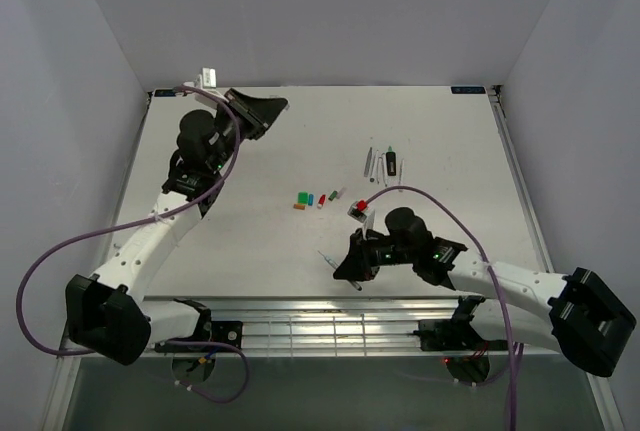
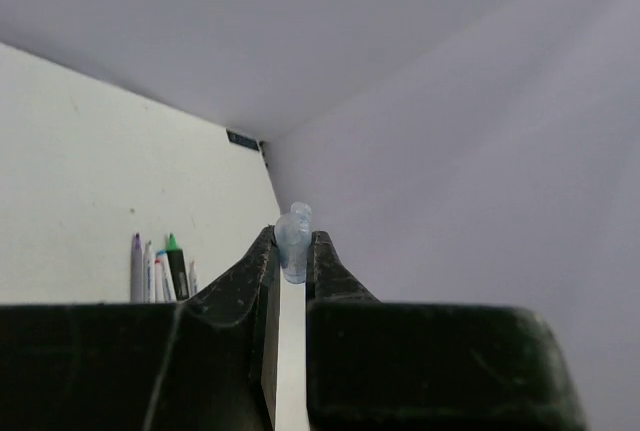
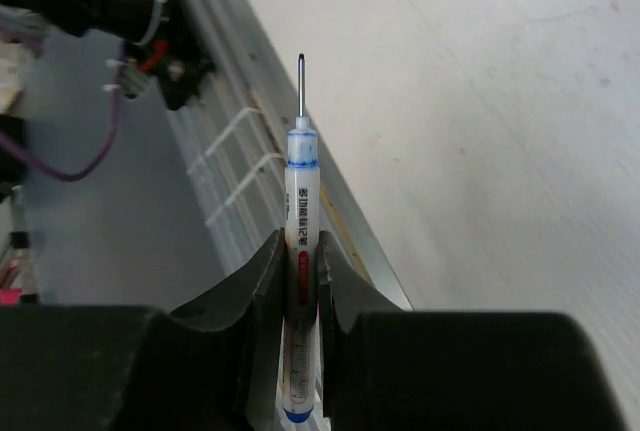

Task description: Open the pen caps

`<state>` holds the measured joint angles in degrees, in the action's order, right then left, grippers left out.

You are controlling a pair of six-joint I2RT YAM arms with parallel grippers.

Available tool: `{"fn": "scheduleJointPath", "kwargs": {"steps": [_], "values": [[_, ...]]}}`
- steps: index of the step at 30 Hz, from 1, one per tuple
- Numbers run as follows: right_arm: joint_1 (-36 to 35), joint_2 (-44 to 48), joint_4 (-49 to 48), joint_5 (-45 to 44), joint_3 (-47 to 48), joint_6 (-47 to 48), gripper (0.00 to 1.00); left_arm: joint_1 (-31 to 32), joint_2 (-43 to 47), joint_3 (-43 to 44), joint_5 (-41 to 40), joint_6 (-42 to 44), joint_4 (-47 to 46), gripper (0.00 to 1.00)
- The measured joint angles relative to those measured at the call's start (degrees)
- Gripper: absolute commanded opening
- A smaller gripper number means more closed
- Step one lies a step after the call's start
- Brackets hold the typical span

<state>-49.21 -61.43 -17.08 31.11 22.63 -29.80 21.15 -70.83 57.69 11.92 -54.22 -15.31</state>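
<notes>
My left gripper (image 1: 266,111) is raised at the far left of the table and is shut on a small pale-blue clear cap (image 2: 293,239), pinched at the fingertips (image 2: 264,247). My right gripper (image 1: 347,262) is low near the table's front edge, shut on a white pen (image 3: 302,213) with blue rings; its bare thin tip points away from the front rail. Loose caps lie mid-table: green (image 1: 304,196), blue (image 1: 313,197), orange (image 1: 298,207), red (image 1: 322,201) and grey (image 1: 334,194). Several pens (image 1: 370,163) and a black marker (image 1: 393,162) lie to the back right.
The metal front rail (image 3: 300,151) with cables runs just in front of the held pen's blunt end. A small red-and-white camera is fixed right behind my right gripper. Purple cables loop over both arms. The pens also show in the left wrist view (image 2: 150,271). Walls enclose the table.
</notes>
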Motion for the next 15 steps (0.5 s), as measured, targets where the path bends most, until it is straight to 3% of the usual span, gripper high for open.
{"fn": "scheduleJointPath", "kwargs": {"steps": [3,7,10,15], "values": [[-5.2,-0.2,15.0,-12.2,6.4,4.8,0.08,0.7,-0.8,7.2,-6.7,-0.8,6.4,0.00],[-6.1,0.9,22.1,-21.6,9.1,7.0,0.08,1.4,-3.9,11.1,-10.1,0.2,12.5,0.00],[0.4,1.3,25.7,-24.3,9.2,8.0,0.08,1.5,-6.8,10.8,-10.2,2.3,17.5,0.00],[18.0,-2.8,28.5,-24.6,14.9,10.6,0.08,1.5,-8.1,3.1,-8.2,7.4,21.8,0.00]]}}
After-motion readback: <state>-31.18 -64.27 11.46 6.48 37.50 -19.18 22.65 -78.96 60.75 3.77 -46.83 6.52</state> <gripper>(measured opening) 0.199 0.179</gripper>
